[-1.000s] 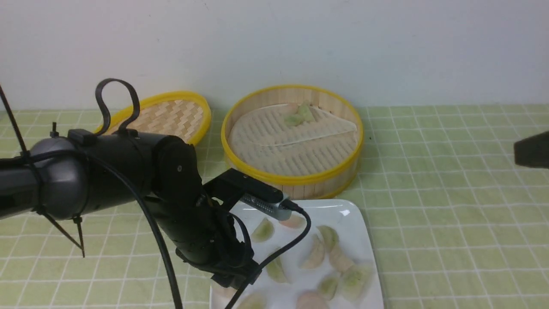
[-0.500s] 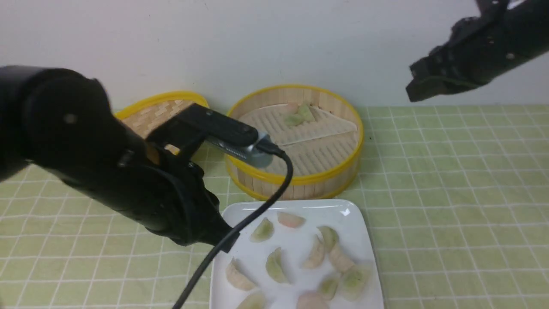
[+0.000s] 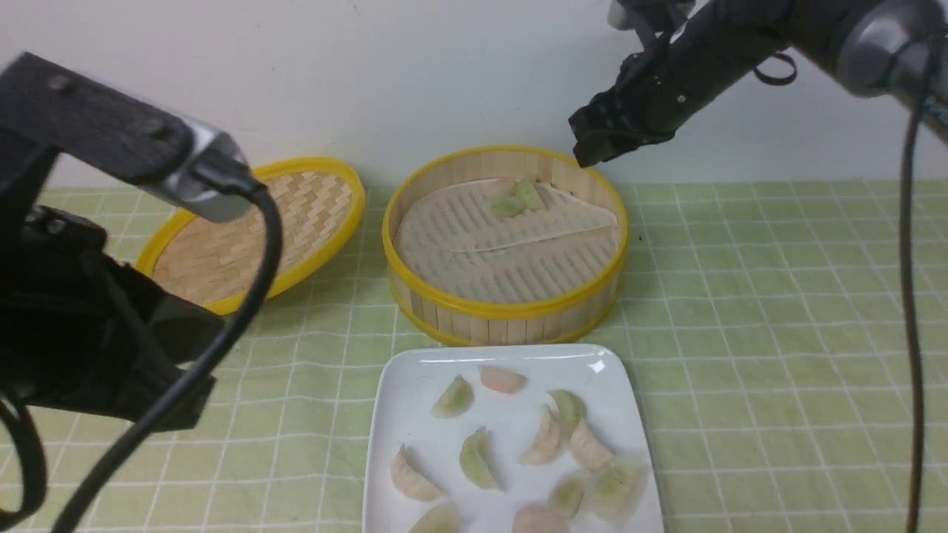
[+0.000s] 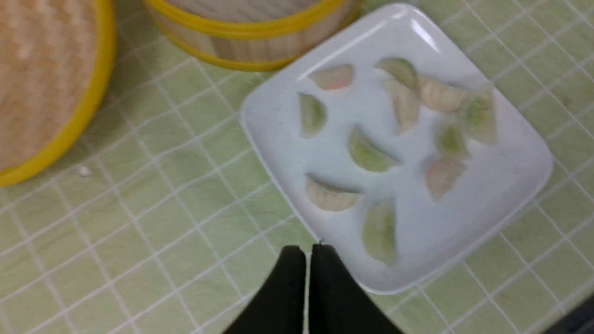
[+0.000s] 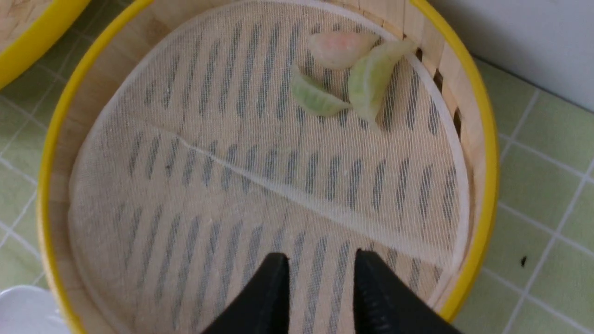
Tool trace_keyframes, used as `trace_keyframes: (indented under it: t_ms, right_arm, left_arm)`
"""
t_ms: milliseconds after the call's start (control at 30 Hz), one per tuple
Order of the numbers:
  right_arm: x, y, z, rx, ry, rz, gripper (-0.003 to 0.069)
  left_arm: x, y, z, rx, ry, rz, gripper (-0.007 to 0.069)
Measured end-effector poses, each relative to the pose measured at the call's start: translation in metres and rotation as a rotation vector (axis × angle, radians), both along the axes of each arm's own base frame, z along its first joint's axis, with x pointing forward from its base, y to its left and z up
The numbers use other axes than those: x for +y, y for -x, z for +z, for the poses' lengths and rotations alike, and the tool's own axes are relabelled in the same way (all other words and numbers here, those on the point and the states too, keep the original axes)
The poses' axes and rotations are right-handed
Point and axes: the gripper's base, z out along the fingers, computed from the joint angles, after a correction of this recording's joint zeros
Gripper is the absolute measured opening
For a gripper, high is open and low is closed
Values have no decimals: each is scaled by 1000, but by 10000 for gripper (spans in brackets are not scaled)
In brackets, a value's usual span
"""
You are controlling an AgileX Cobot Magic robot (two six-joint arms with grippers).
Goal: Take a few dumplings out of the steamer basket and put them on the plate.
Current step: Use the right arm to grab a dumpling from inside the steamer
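Note:
The steamer basket (image 3: 511, 322) stands at the back centre, with three dumplings (image 3: 518, 196) against its far wall. In the right wrist view these are two pale green ones (image 5: 315, 97) and a pink one (image 5: 341, 46) on the ribbed liner. Several dumplings (image 3: 548, 437) lie on the white plate (image 3: 404, 414) in front of the basket. My right gripper (image 3: 585, 152) hangs above the basket's far right rim, open and empty (image 5: 320, 260). My left gripper (image 4: 306, 250) is shut and empty, raised to the left of the plate.
A shallow woven lid with a yellow rim (image 3: 252, 229) leans at the back left, beside the basket. A green checked cloth (image 3: 778, 333) covers the table. My left arm and its cable (image 3: 96, 333) fill the left foreground. A white wall stands close behind the basket.
My left arm has lifted off the plate and drawn back to the left, its jaws closing empty. My right arm has swung in from the right to above the basket, and its jaws have opened.

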Motion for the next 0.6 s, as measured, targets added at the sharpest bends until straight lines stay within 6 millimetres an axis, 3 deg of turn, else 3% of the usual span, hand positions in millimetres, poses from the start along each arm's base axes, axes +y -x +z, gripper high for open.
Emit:
trace_keyframes:
  t_ms: [200,367,600]
  right_arm:
    - [7,-26,-28,-42,5,3,324]
    - [14,-41,-59,-70,5,17,332]
    - [34,-44,-84,-167,75,167,333]
  left_arm:
    - [28,8,6,-47,-104,201,-6]
    - [41,11,4,-29,-196,300,-6]
    - [44,12,3,-13,-225,323,-6]
